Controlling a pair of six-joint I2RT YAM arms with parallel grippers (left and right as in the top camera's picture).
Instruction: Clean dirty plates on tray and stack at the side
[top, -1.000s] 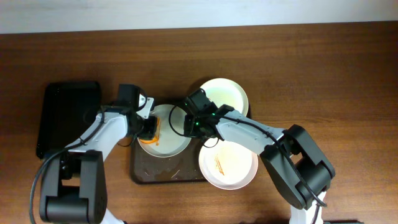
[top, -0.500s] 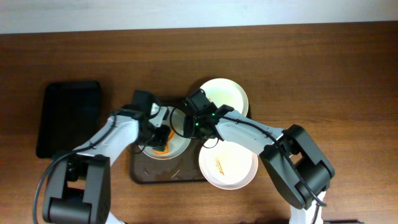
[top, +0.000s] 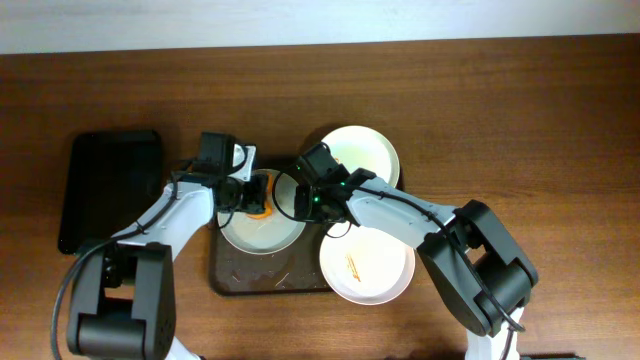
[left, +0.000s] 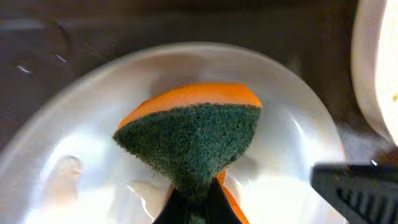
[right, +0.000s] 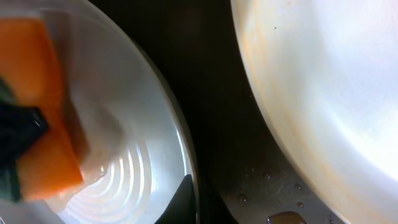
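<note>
A white plate (top: 265, 225) lies on the dark brown tray (top: 232, 276). My left gripper (top: 248, 194) is shut on an orange and green sponge (left: 194, 134) and presses it on this plate (left: 74, 155) near its far edge. My right gripper (top: 308, 203) is shut on the plate's right rim (right: 189, 180). A second white plate (top: 362, 152) lies at the back right, partly over the tray (right: 230, 143). A third white plate (top: 368, 265) with an orange streak lies at the front right.
A smaller black tray (top: 108, 190) lies on the brown wooden table (top: 520, 120) to the left. Water drops sit on the brown tray's floor (right: 267, 186).
My left gripper has moved the sponge across the plate: toward the middle half a second ago, now back up toward the plate's far edge. The right arm and plates have not moved.
</note>
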